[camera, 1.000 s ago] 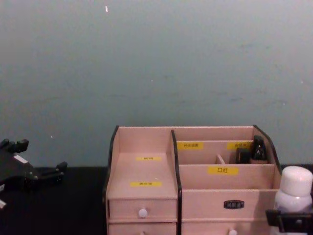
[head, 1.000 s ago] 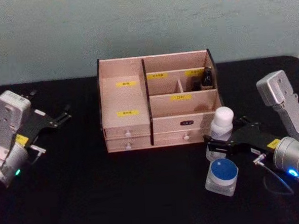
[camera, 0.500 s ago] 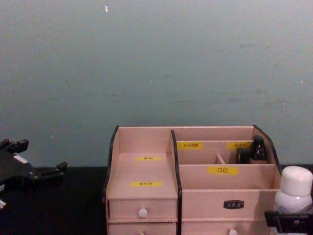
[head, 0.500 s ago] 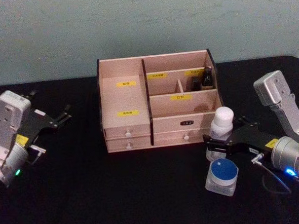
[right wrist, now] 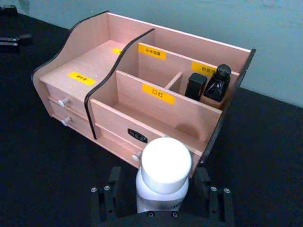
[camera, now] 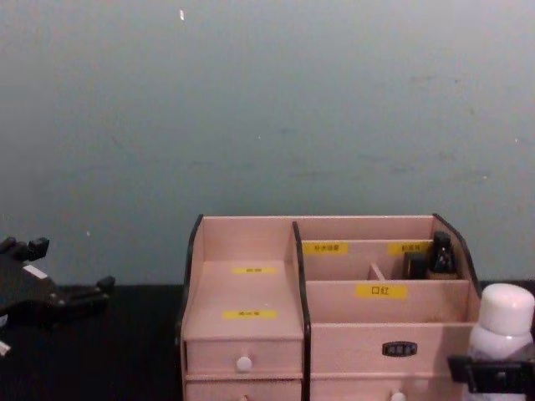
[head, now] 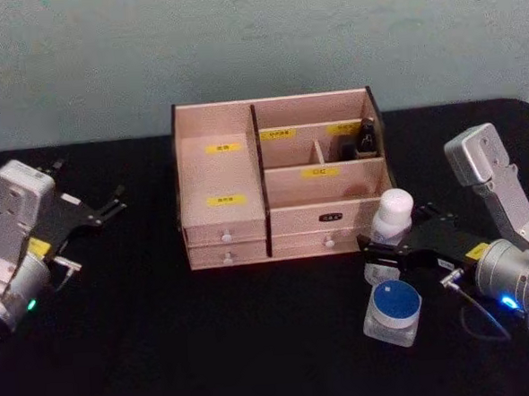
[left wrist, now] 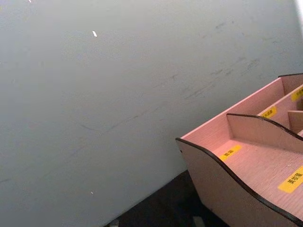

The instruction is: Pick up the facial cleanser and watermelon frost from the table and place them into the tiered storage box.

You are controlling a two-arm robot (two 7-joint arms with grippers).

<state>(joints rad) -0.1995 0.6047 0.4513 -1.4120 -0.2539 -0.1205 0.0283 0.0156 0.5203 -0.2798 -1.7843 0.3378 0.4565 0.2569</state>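
Edged nearer the box [head: 273,112], right gripper [head: 377,254] straddles the cleanser [head: 395,210] at the box's front-right corner, jaws wide; off-centre closing could topple it onto the jar [head: 393,309]; left gripper [head: 114,203] idles open, left of box.

one storage box [head: 218,178], one white bottle [head: 393,215], one jar [head: 393,311], two vials [right wrist: 195,86] [right wrist: 216,83]

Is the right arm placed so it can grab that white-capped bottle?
Probably yes. The right gripper is open with a finger on either side of the white-capped bottle, with nothing between them. The tiered storage box stands just behind and the blue-lidded jar in front, both seemingly clear of the grip.
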